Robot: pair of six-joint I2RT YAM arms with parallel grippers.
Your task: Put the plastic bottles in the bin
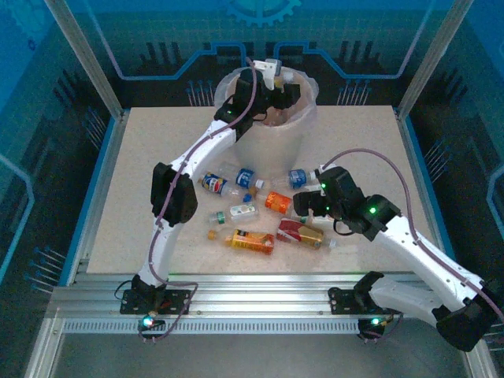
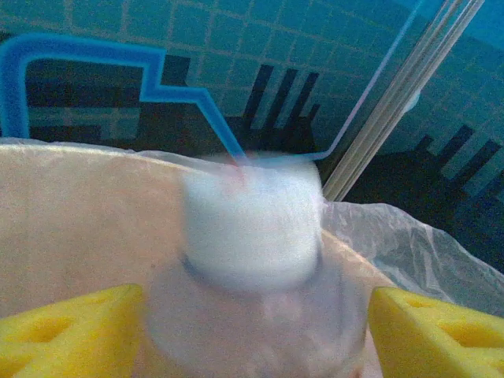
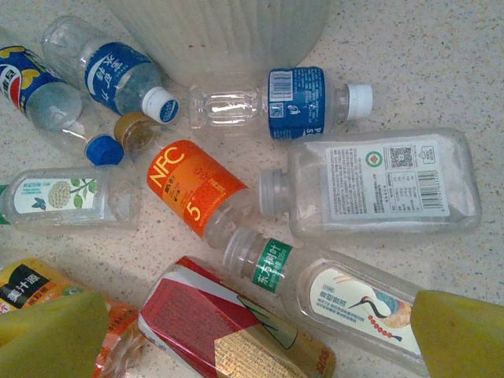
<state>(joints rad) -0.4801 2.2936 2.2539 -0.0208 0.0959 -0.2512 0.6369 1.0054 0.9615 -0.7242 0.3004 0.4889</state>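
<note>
Left claw hangs over the bin, white-capped bottle between its pads, grip unclear. Right claw gapes above the red bottle, nearside of bin.

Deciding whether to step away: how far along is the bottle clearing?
Done: unclear, what the bin holds is hidden. In hand: a blurred white-capped bottle sits between the fingers of the left gripper over the bin; gripped or dropping, I cannot tell. Left: about nine bottles lie on the table, the right gripper open above them.
</note>
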